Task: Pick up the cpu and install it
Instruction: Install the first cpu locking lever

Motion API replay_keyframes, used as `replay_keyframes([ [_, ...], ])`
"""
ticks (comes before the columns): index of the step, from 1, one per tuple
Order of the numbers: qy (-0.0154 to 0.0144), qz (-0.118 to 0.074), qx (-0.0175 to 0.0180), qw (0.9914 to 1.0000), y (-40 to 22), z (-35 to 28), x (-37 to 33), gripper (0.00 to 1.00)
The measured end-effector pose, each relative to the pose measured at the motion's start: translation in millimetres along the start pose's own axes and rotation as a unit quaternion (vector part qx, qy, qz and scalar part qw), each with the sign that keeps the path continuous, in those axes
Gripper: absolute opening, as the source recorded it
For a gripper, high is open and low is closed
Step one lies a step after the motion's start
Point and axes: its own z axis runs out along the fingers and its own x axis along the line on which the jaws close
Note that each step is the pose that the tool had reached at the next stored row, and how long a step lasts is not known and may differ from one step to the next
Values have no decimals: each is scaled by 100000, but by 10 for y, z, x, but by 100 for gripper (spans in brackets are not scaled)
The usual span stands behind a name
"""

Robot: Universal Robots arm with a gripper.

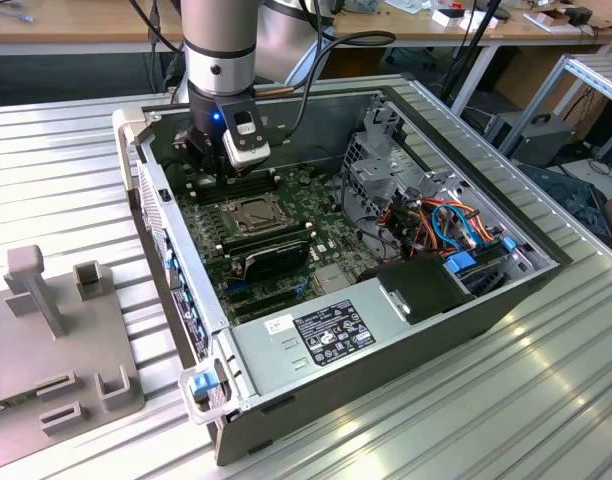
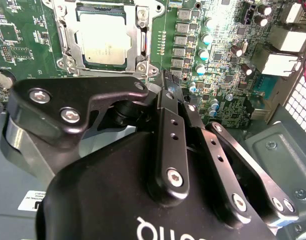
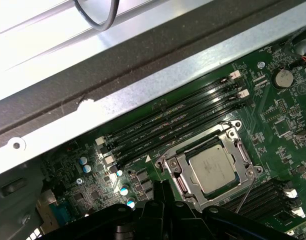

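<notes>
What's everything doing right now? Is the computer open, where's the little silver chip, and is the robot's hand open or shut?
computer case: lying on its side, open, with its side cover off.
cpu: lying flat inside the socket.
socket: metal frame around the cpu; can't tell if it is latched.
hand: shut, holding nothing, just beside the socket and not touching the cpu.

I see the open computer case (image 1: pixel 386 370) mid-counter, power supply (image 1: pixel 326 335) inside; a grey fixture (image 1: pixel 56 370) sits by the counter's edge, exterior view's left.
</notes>
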Motion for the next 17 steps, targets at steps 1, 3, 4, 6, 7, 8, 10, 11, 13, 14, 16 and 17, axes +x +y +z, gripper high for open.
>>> replay_keyframes([
  [1,7,-308,-16,100000,0,0,0,11],
  [3,37,-1624,-87,99987,0,0,0,11],
  [4,54,-2285,-125,99974,0,0,0,11],
  [6,98,-4432,-240,99901,0,0,0,11],
  [7,115,-5245,-291,99862,0,0,0,11],
  [8,144,-6441,-355,99792,0,0,0,11],
  [10,185,-8264,-452,99657,0,0,0,11],
  [11,205,-9131,-502,99581,0,1,0,11],
  [13,247,-11086,-611,99381,0,1,0,11],
  [14,267,-11878,-652,99290,0,1,0,11],
  [16,308,-13823,-761,99037,0,2,0,11],
  [17,343,-15242,-839,98827,0,2,0,11],
])
